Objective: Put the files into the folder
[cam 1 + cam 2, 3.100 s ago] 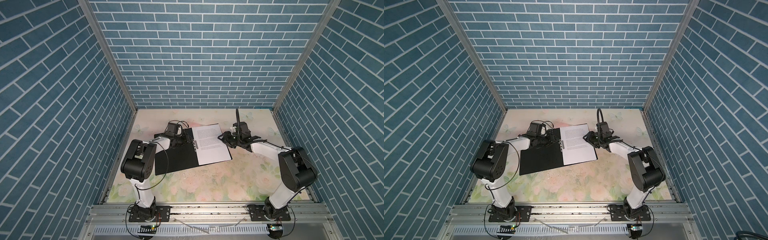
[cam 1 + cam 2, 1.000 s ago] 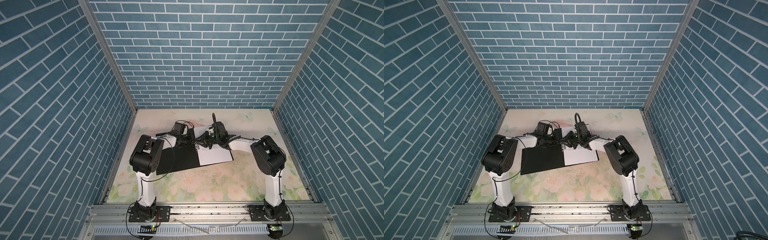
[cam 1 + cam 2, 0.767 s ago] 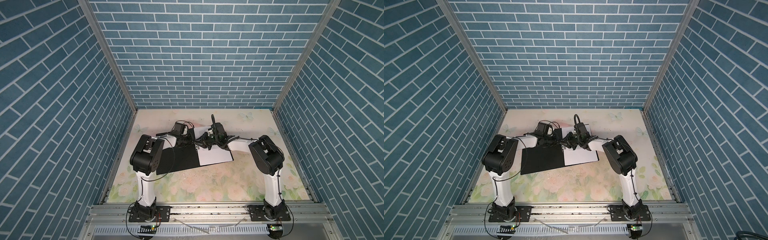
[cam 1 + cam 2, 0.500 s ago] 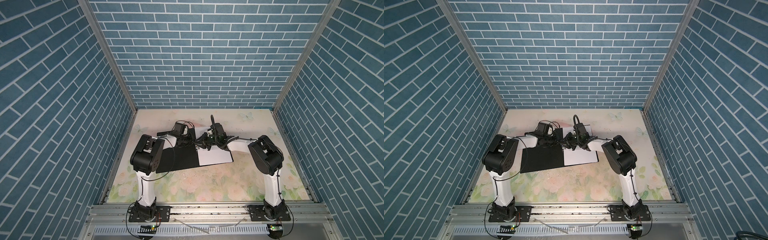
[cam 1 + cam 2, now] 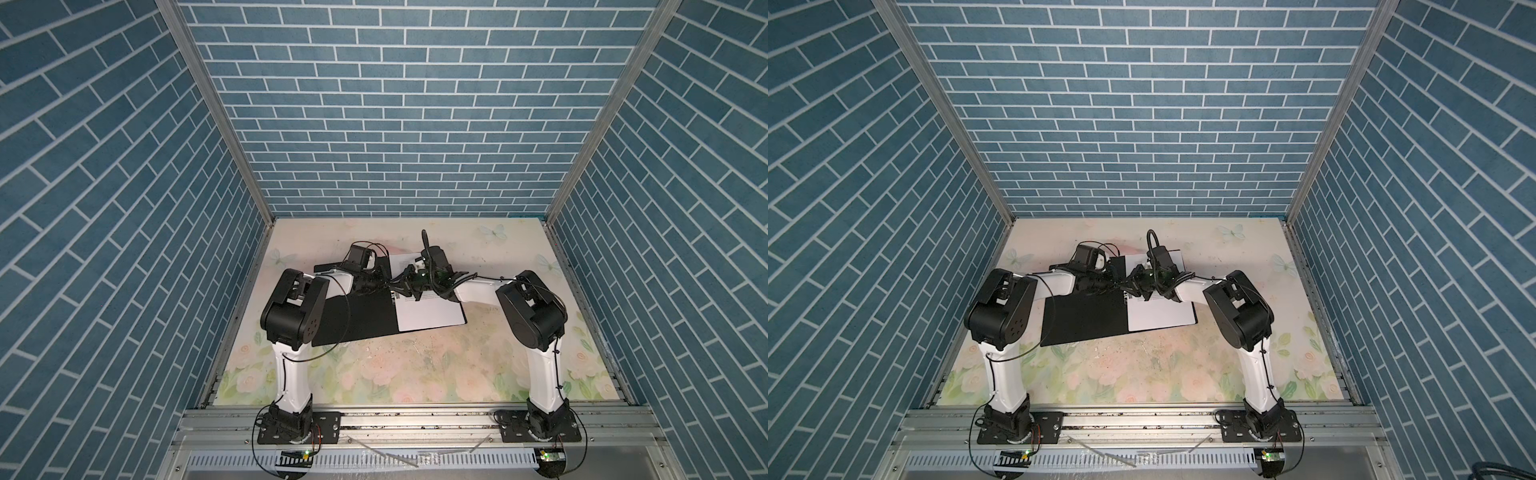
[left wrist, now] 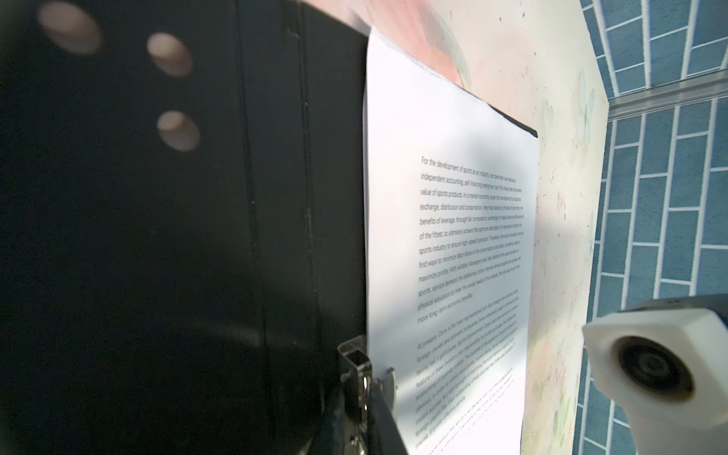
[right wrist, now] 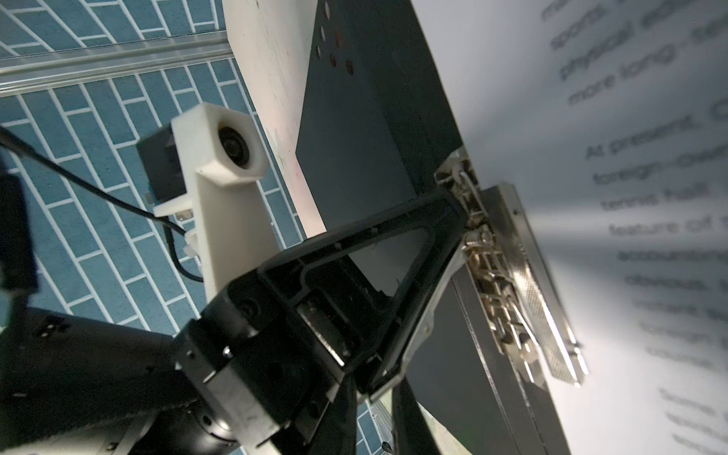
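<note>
The folder [image 5: 357, 320] [image 5: 1084, 320] lies open on the table, black inside up. A white text-printed file [image 5: 428, 316] [image 5: 1158, 316] [image 6: 453, 236] [image 7: 591, 118] lies on its right half. Its edge sits at the spine's metal clip [image 6: 354, 362] [image 7: 508, 283]. My left gripper [image 5: 388, 286] [image 5: 1121, 286] [image 6: 364, 390] is shut on the far end of that clip. My right gripper [image 5: 405, 284] [image 5: 1134, 286] [image 7: 378, 398] meets it tip to tip over the spine. Its fingers stand a narrow gap apart; whether they pinch anything is hidden.
A floral mat [image 5: 415, 374] covers the table between blue brick walls [image 5: 395, 124]. An aluminium rail [image 5: 415, 419] carrying both arm bases runs along the front edge. The right arm's white camera housing [image 6: 662, 362] hangs over the sheet.
Three seconds ago the right gripper was at the sheet's right edge; it has swung left across the sheet to the spine. Over the last second both arms barely move.
</note>
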Tool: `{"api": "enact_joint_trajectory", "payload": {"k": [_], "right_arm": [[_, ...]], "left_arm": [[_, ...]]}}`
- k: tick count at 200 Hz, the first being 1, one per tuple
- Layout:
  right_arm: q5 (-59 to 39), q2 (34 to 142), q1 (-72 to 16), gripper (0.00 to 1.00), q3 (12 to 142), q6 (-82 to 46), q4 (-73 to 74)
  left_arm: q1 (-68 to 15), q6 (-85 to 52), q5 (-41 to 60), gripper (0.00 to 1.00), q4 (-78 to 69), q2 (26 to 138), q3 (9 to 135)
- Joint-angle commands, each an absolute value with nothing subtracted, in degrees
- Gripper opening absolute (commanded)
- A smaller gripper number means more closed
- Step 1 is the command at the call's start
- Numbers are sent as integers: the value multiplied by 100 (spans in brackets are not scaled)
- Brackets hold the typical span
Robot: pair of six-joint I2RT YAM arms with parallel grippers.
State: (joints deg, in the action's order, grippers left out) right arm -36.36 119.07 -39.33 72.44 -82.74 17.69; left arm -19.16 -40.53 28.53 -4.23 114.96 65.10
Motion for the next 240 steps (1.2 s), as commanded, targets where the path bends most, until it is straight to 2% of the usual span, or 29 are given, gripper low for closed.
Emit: {"api": "enact_joint_trajectory", "payload": {"k": [1,100,240], "right_arm": [[-3686,11900,-3961,18,7139,-8490,1928],[-3647,11821,-3949,23,6917,-8533,1995],[-3643,11794,-3946,16,6657,-8727,2320]], "left_arm": [[-1969,-4033,2892,14,-404,11617,6416],[-1967,-4032,2894,14,-448,11584,6372],[-1960,-4038,2918,13,-545,11585,6301]]}}
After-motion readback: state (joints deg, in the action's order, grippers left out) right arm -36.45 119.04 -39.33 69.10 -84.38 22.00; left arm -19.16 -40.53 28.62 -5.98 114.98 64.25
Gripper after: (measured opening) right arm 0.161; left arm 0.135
